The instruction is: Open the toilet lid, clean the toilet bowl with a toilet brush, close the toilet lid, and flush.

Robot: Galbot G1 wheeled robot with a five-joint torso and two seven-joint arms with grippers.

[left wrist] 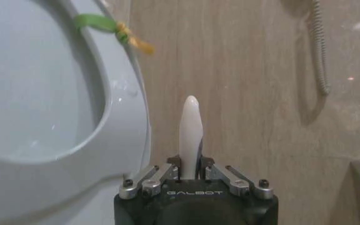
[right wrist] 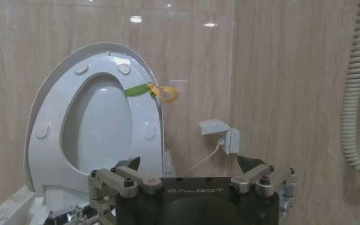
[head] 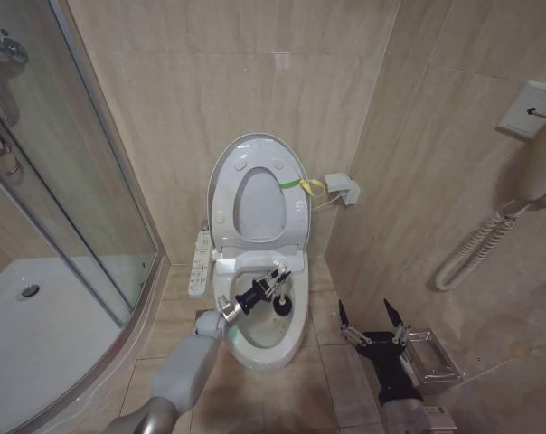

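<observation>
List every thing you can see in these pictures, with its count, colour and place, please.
toilet lid: one, white with a yellow-green band, raised against the back wall with the seat.
toilet bowl: one, white, on the floor below the lid.
button strip: one, white, at the bowl's side nearest the shower.
toilet brush: one, white handle, black head down in the bowl.
wall box: one, white, beside the lid.
shower enclosure: one, glass, on the robot's left.
wall hair dryer: one, white, coiled cord, right wall.
left gripper: shut on the brush handle, over the bowl.
right gripper: open, low, right of the bowl.
</observation>
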